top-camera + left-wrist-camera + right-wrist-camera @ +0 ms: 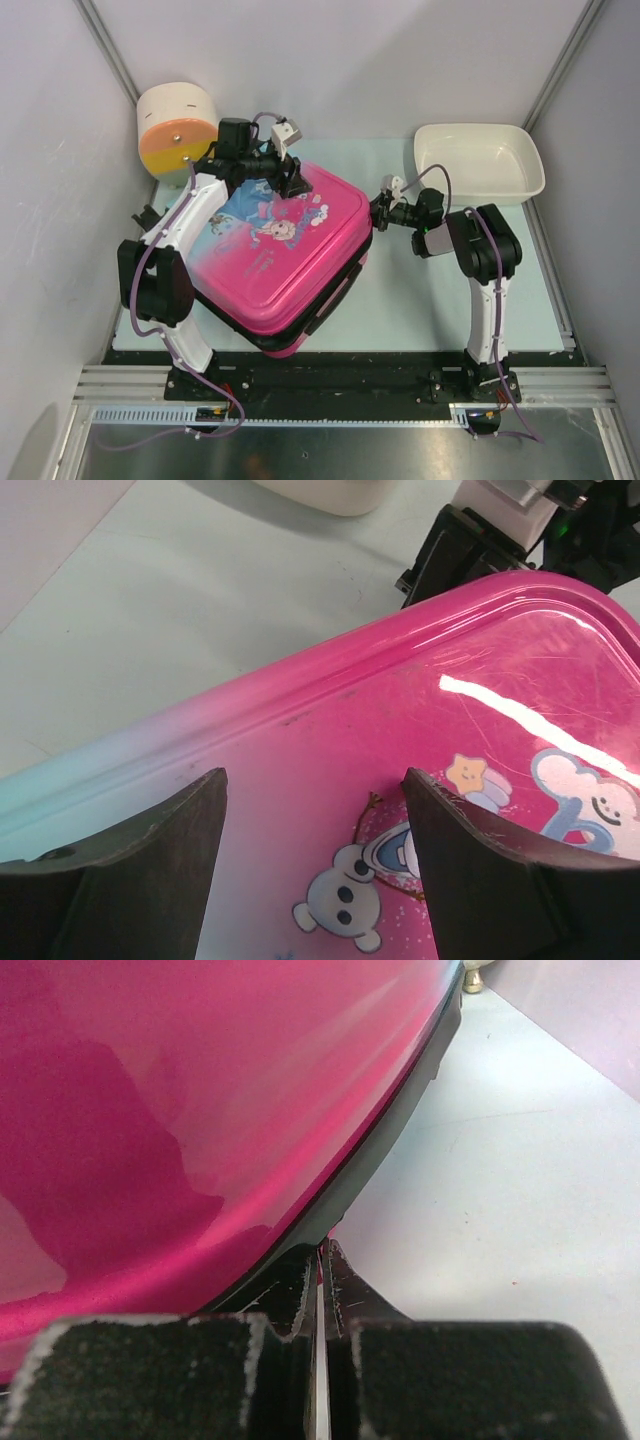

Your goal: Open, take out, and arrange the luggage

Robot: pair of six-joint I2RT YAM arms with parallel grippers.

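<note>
The luggage (290, 260) lies flat and closed on the mat, its pink-to-teal printed lid facing up. My left gripper (295, 185) is open, just above the lid's far part. In the left wrist view its jaws (312, 780) stand wide apart over the snowman print on the lid (400, 730). My right gripper (378, 212) is at the luggage's right corner. In the right wrist view its fingers (322, 1250) are pressed together at the black zip band (400, 1120) under the pink shell (150, 1110). A small pink bit shows between the tips.
A white basin (480, 160) stands at the back right. A cream-and-orange drawer box (177, 130) stands at the back left, close to the left arm. The pale green mat (420, 300) lies under everything. Walls close in on both sides.
</note>
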